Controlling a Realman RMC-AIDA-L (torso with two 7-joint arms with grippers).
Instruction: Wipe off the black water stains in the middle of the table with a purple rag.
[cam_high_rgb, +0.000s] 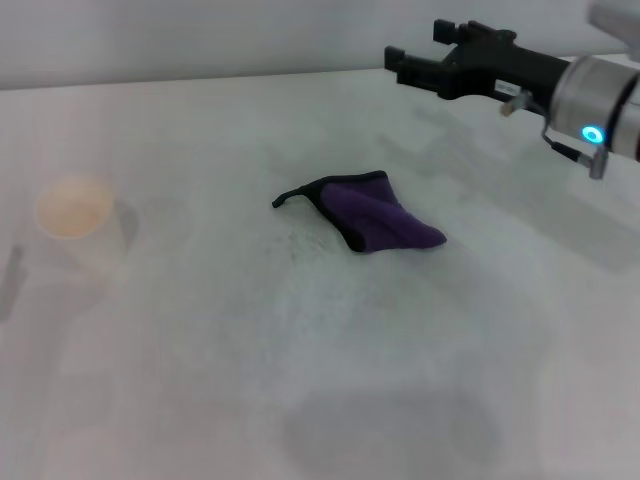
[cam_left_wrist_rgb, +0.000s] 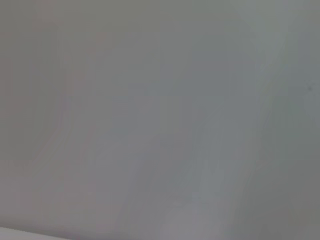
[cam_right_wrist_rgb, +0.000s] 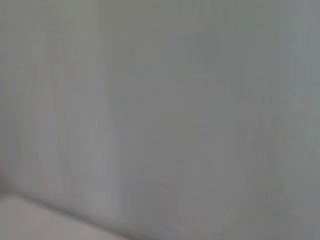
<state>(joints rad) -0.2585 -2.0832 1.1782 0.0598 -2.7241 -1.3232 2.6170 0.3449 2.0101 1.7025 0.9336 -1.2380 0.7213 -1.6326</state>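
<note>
The purple rag (cam_high_rgb: 378, 213) lies crumpled near the middle of the white table (cam_high_rgb: 300, 400), with its black pointed corner sticking out toward the left. No black water stains show anywhere in the head view; only a faint grey speckled smudge (cam_high_rgb: 300, 245) lies just left of the rag. My right gripper (cam_high_rgb: 414, 42) hangs above the far right part of the table, well behind the rag, open and holding nothing. The left gripper is out of view. Both wrist views show only a blank grey surface.
A white paper cup (cam_high_rgb: 75, 212) stands upright at the left side of the table. The table's far edge (cam_high_rgb: 200, 80) runs along the back, against a pale wall.
</note>
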